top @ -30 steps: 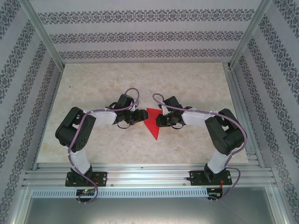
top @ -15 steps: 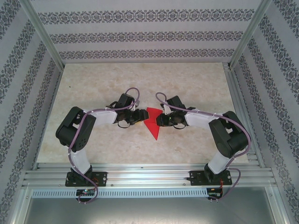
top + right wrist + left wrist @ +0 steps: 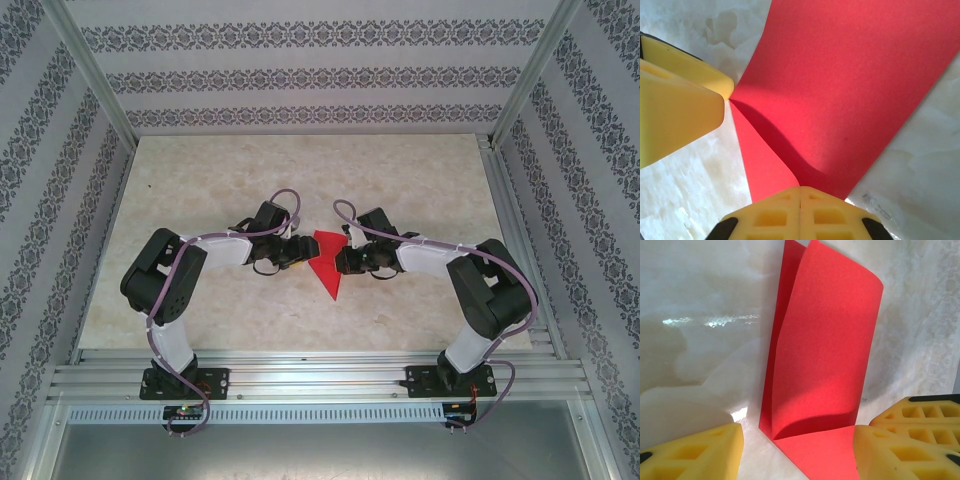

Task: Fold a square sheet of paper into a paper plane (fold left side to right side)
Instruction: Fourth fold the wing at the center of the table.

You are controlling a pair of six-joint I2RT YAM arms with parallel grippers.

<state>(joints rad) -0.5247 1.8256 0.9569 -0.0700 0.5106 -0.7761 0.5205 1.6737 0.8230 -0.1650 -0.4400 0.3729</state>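
Yellow pads [image 3: 771, 218] of the right tool [image 3: 800, 192] were clamped flat together, no gap, nipping the edge of the paper sheet [image 3: 850, 95] right at their tips. From that pinch the red sheet stood up as a curled, raised flap, with a flatter layer under it to the tool's left.

Left tool [image 3: 797, 436] was released, jaws well apart. One finger [image 3: 695, 452] was over bare worktop [image 3: 700, 340]. Its second finger [image 3: 890, 450] was just at the sheet's near corner, gripping nothing. Ahead of that tool, between the fingers, the flap stood almost upright, bent along its right side, top corner bending over. Right tool's closed fingers sat just beside the left tool's right finger.

From overhead the two tools faced each other across the sheet, one close against each side. Sheet read as a red triangle, point toward the arm bases. Marbled worktop stretched beyond both.
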